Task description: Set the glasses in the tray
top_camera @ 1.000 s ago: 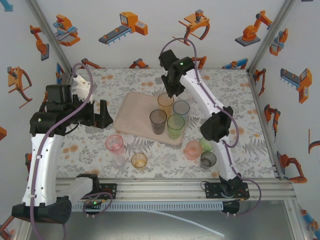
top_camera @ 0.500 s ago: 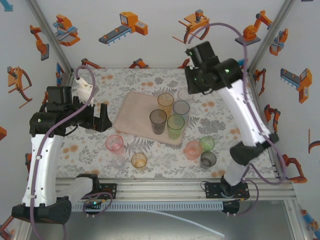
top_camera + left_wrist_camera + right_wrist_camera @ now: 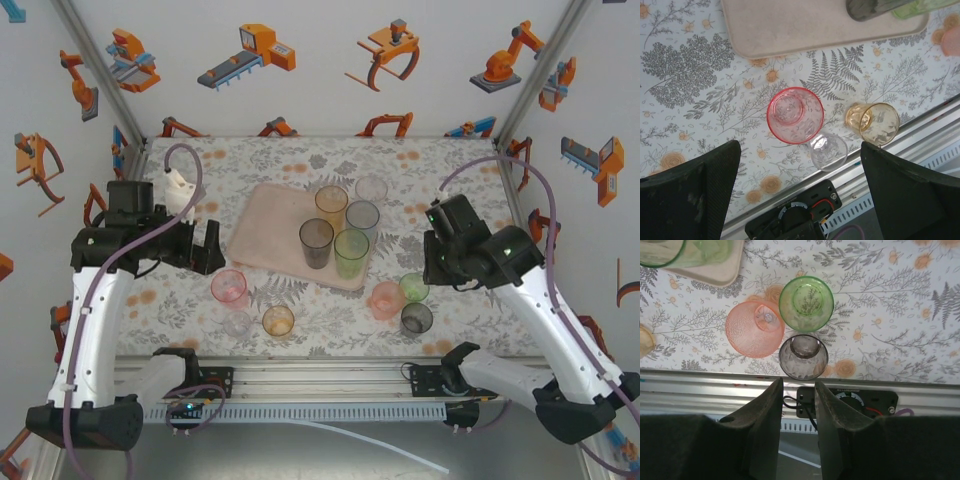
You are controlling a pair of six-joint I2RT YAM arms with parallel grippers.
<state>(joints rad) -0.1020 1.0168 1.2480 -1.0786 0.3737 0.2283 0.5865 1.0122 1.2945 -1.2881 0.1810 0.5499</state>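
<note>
Your right pincer [image 3: 798, 387] has left the far end of the flat pale pink rectangular tray [image 3: 268, 215] and swung back to the middle of the table, just right of the tray. A second ago it stood over the tall amber see-through tumbler [image 3: 331, 203]. A small clear tumbler [image 3: 371, 188], not to be seen then, now stands by the tray's far right corner, well beyond the pincer. From above you cannot tell whether its base is inside the rim. The jaws stand slightly apart with nothing between them, so that delivery looks finished and another pick is due.

Just ahead of the fingertips stands the short smoky grey tumbler [image 3: 803, 357]. The short green tumbler [image 3: 806, 303] is beyond it and the short salmon-pink ribbed tumbler [image 3: 755, 330] is ahead to the left. The three crowd together, touching or nearly so, which leaves a finger little room beside the grey one.

Your left pincer [image 3: 801, 150] is spread wide and empty. Beneath it, between the fingers, sit a short red-rimmed pink tumbler [image 3: 795, 115] and a tiny clear glass [image 3: 828, 150] touching it. A short amber glass [image 3: 879, 125] sits nearer the right finger, and the tray's edge lies ahead.

Four tall tumblers cluster at the tray's right end, and the end nearer the left pincer is bare.
</note>
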